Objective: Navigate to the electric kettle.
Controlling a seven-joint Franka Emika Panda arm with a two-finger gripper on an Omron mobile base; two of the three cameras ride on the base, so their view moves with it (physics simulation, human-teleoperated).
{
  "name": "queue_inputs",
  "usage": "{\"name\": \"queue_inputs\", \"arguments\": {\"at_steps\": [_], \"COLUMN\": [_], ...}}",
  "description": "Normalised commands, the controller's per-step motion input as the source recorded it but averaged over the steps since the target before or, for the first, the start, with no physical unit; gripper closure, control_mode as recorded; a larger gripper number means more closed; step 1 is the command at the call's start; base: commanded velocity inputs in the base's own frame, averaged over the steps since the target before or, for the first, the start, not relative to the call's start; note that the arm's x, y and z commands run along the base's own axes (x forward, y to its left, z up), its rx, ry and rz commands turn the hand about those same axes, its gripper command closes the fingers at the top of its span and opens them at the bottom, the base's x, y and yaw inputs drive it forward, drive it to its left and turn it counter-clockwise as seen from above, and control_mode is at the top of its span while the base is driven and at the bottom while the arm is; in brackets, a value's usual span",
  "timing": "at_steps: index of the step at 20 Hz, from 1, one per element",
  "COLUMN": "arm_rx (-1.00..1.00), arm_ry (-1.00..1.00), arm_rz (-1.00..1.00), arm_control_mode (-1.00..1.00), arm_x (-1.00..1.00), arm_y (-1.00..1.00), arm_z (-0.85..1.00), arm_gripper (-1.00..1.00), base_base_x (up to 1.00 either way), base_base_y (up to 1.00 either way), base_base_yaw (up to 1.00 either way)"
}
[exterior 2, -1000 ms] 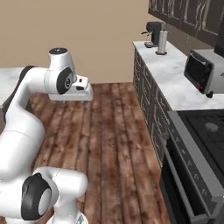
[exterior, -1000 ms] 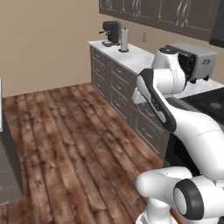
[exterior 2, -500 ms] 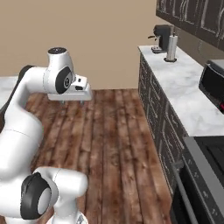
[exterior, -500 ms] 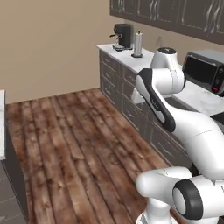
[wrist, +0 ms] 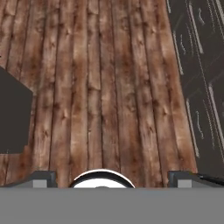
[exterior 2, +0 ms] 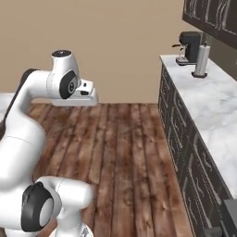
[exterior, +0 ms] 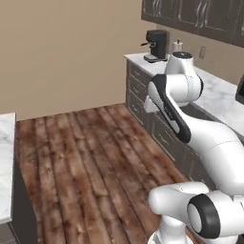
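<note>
Your small lime-green electric kettle appears in none of these pictures, so you cannot yet say where it stands; judge the drive as unfinished. The long white marble counter (exterior 2: 217,111) over dark grey drawer fronts (exterior: 143,97) carries a black coffee machine (exterior 2: 189,47) at its far end, with a slim steel cylinder (exterior 2: 201,61) just beside it. The arm is tucked high over the brown wooden plank floor (wrist: 105,87), likely for travel. The fingers (wrist: 41,178) stand wide open.
</note>
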Motion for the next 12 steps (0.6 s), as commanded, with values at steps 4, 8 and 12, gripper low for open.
{"name": "queue_inputs", "arguments": {"at_steps": [4,8,12], "arm_rx": [0.00,0.00,0.00], "arm_ry": [0.00,0.00,0.00], "arm_rz": [0.00,0.00,0.00], "arm_control_mode": [1.00,1.00,1.00], "arm_x": [0.00,0.00,0.00], "arm_y": [0.00,0.00,0.00], "arm_z": [0.00,0.00,0.00], "arm_gripper": [-1.00,-1.00,-1.00], "base_base_x": [0.67,0.56,0.46], "base_base_y": [0.00,0.00,0.00], "base_base_yaw": [0.41,0.49,0.54]}}
